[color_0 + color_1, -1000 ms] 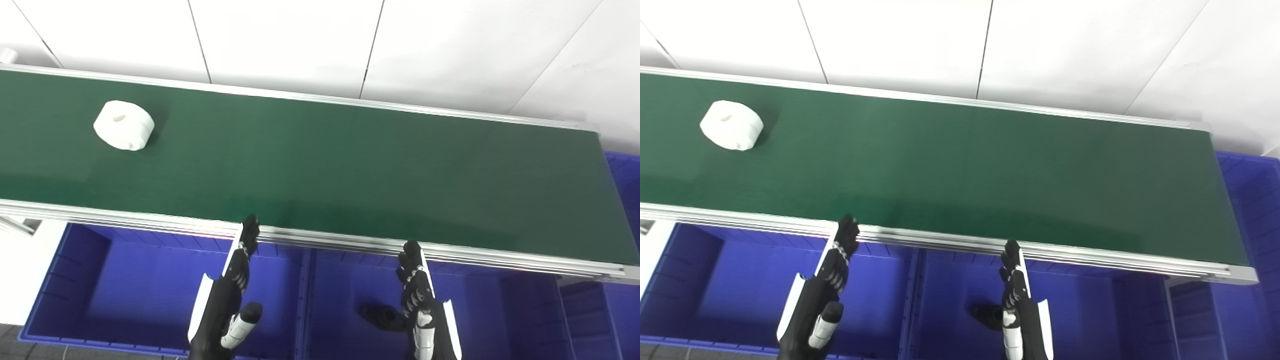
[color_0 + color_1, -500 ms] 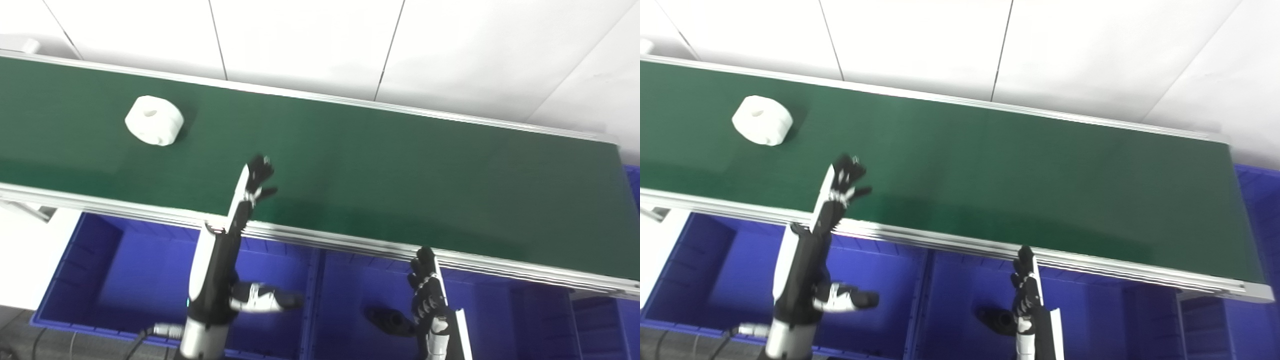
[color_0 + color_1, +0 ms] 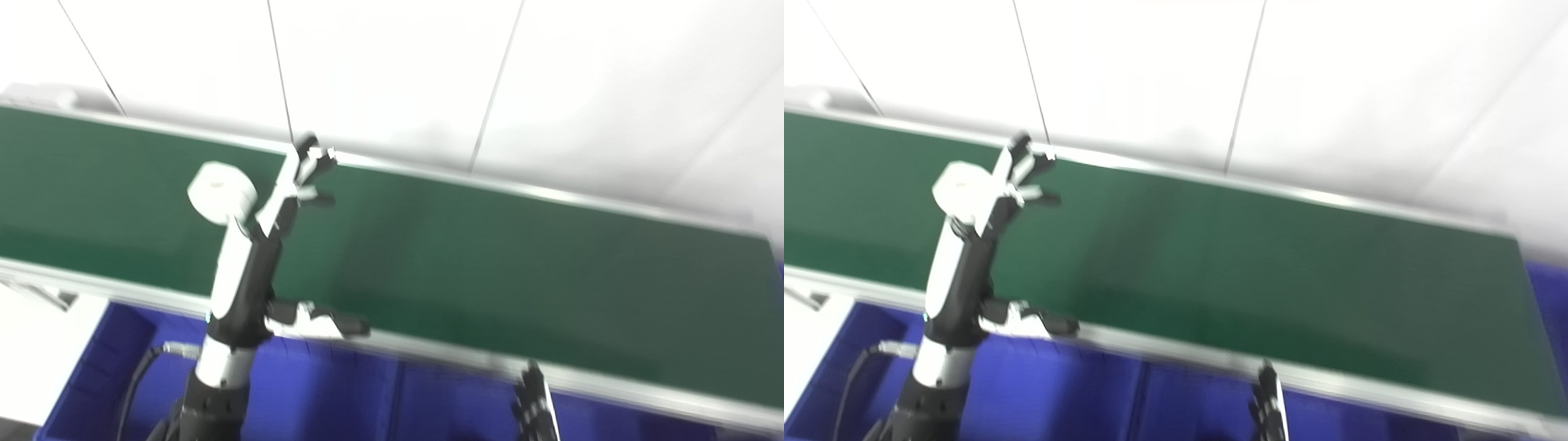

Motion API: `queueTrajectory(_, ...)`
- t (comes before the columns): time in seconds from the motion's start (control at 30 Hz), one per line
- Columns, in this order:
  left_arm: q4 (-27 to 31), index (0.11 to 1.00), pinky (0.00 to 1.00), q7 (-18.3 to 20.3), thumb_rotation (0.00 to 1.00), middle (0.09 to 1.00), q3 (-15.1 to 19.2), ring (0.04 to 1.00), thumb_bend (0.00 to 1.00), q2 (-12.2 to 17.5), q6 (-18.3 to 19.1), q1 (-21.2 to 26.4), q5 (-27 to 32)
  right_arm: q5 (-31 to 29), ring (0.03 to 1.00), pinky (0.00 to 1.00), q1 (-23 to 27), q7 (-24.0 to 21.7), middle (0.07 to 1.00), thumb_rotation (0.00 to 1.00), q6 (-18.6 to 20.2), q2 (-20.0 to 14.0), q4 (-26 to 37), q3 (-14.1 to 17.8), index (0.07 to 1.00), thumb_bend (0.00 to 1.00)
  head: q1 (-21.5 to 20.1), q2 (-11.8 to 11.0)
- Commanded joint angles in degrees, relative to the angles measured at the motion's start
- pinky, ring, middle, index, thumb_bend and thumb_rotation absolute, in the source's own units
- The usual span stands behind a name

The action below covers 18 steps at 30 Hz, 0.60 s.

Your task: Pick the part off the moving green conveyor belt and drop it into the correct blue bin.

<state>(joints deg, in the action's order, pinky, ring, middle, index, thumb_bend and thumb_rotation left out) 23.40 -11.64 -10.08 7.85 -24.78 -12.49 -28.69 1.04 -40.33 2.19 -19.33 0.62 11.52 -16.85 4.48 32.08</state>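
Since a second ago the left hand (image 3: 288,199) has stretched from the belt's near rail out over the green conveyor belt (image 3: 490,257), fingers spread wide, holding nothing. Just to its left lies the white part (image 3: 222,192), resting on the belt near the far rail; in the right eye view the hand overlaps it. Its flat round face with the centre hole points upward. Only the right hand's (image 3: 534,404) fingertips show at the bottom edge, over the blue bin (image 3: 367,398); its state is unclear.

The right hand (image 3: 534,404) is cut off at the bottom edge.
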Motion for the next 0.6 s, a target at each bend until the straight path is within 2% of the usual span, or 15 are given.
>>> queueTrajectory(0.0,1.4,1.0,0.56,0.7,0.69,0.942,0.7,0.918,0.93,-0.1,-1.4,1.2,-1.0,-0.4,1.0,1.0,0.0,-0.9,1.0,1.0,-3.7,-0.2,0.4,0.2,1.0,0.92,0.2,-0.3)
queueTrajectory(0.03,1.3,1.0,0.63,0.9,0.7,0.96,1.0,0.94,0.93,-0.1,-1.5,1.4,-1.0,-0.5,1.0,1.0,0.0,-1.0,1.0,1.0,-3.7,-0.1,0.3,0.3,1.0,0.92,0.2,-0.3)
queueTrajectory(0.07,1.0,1.0,0.64,1.1,0.7,0.962,1.1,0.942,0.93,0.1,-1.7,1.6,-0.9,-0.4,1.0,1.0,0.0,-1.0,1.0,1.0,-3.7,-0.1,0.1,0.4,1.0,0.92,0.3,-0.6)
queueTrajectory(0.17,0.3,1.0,0.77,1.6,0.66,0.977,1.2,0.964,0.94,0.6,-2.0,2.4,1.1,-0.6,1.0,1.0,0.3,-1.2,1.0,1.0,-4.2,-0.1,-0.6,0.7,1.0,0.91,0.6,-1.2)
queueTrajectory(0.4,0.6,1.0,0.86,3.8,0.62,1.0,2.2,0.992,0.93,0.3,-0.9,3.8,1.9,-1.2,1.0,1.0,0.7,-1.5,1.0,1.0,-4.6,-0.2,-1.1,1.1,1.0,0.91,1.5,-1.1)
queueTrajectory(0.5,1.3,1.0,0.96,5.6,0.58,1.0,2.1,1.0,0.91,0.4,0.2,4.0,2.8,-1.4,1.0,1.0,0.7,-1.8,1.0,1.0,-4.4,-0.3,-0.9,1.4,1.0,0.9,2.2,-1.1)
queueTrajectory(0.57,1.9,1.0,0.98,7.2,0.54,1.0,2.5,1.0,0.88,1.0,1.3,4.5,2.1,-1.5,1.0,1.0,0.6,-2.0,1.0,1.0,-4.2,-0.2,-0.8,1.6,1.0,0.9,2.5,-1.0)
